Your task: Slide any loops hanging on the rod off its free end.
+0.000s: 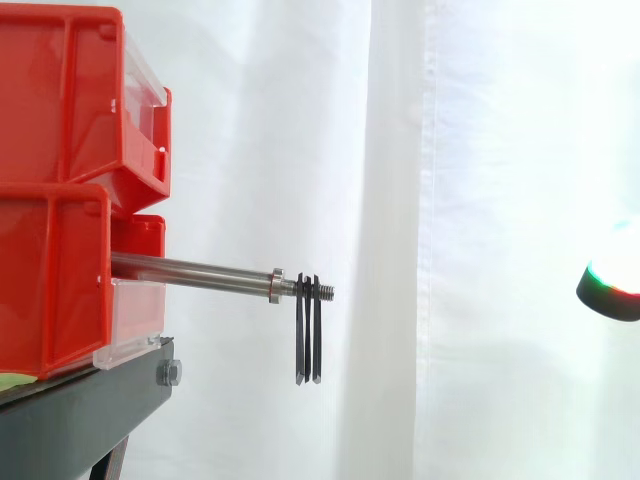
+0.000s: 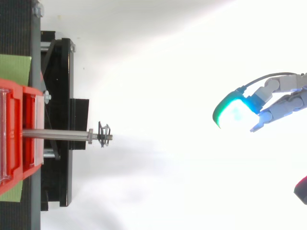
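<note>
Hanging on the rod (image 1: pixel 190 269) just past its collar (image 1: pixel 276 284), right at the threaded free end: black loops (image 1: pixel 308 335), dangling straight down. Rod sticks out level from the red bins (image 1: pixel 60 120) on the black stand (image 1: pixel 80 420). Hand (image 2: pixel 280 98) is well apart to the right, fingers loosely extended, gripping nothing; its green-cyan fingertip (image 2: pixel 234 111) points toward the rod.

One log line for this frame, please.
stage: pre-contact | hand: open, well clear of rod | loops: dark, hanging near free end, beyond collar | task: not yet done
</note>
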Tool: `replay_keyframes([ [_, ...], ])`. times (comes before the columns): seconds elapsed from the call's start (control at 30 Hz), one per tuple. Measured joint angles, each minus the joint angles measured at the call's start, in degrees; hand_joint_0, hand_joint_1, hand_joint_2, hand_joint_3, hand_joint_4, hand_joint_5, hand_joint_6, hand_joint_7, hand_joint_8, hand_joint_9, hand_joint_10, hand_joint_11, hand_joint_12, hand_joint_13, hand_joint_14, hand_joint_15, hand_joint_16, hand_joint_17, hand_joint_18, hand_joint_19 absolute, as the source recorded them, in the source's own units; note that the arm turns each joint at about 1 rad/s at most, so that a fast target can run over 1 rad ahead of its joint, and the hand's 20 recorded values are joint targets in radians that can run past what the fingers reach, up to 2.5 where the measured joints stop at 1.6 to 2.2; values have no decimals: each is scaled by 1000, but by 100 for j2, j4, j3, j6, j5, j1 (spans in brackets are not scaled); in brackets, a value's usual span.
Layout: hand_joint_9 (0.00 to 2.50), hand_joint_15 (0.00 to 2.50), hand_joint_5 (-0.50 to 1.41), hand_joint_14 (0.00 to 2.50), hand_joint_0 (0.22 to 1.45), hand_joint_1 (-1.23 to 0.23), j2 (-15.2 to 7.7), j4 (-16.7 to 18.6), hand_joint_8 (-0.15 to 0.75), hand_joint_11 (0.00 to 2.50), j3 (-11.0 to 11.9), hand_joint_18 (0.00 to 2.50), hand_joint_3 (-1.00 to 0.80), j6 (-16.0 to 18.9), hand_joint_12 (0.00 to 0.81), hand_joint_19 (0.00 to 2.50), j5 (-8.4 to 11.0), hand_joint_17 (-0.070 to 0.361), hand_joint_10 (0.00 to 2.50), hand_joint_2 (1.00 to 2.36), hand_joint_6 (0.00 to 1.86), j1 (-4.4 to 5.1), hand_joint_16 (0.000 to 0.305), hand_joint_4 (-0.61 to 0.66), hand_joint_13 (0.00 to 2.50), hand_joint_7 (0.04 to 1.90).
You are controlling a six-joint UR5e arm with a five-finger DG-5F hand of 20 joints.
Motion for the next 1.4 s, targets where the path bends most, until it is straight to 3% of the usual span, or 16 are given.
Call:
replay_keyframes([
  [0.17, 510, 217, -204, 9, 602, -922, -2, -3, 239, 95, 1, 555, -500, -89, 365, 414, 4, 114, 3, 1000, 502, -2, 51, 247, 601, 819],
  [0.33, 506, 223, -197, 9, 535, -877, -9, -4, 249, 94, 0, 552, -500, -399, 379, 437, 26, 121, 3, 1000, 503, -1, 54, 278, 589, 827],
  [0.53, 537, 219, -169, 9, 521, -765, -160, 28, 272, 75, -2, 570, -500, -924, 384, 460, 334, 126, 3, 1000, 503, -6, 56, 328, 600, 839],
  [0.67, 551, 216, -165, 9, 523, -727, -246, 133, 273, 79, -2, 580, -500, -993, 387, 458, 422, 127, 2, 1000, 503, -15, 56, 329, 613, 841],
  [0.87, 568, 224, -162, 9, 529, -679, -345, 570, 277, 83, -1, 597, -500, -1055, 392, 467, 525, 128, 3, 1000, 503, -41, 57, 331, 630, 835],
  [1.0, 576, 226, -159, 9, 533, -670, -644, 935, 278, 88, 0, 610, -499, -943, 391, 467, 620, 128, 2, 1000, 503, -117, 57, 334, 636, 835],
  [1.13, 579, 221, -158, 9, 537, -662, -805, 1192, 277, 82, 8, 614, -491, -846, 392, 474, 642, 128, 3, 1000, 503, -194, 57, 333, 637, 832],
  [1.4, 586, 226, -157, 9, 543, -657, -989, 1880, 277, 86, 127, 621, -484, -1110, 390, 469, 655, 128, 2, 1002, 503, -242, 57, 334, 644, 827],
])
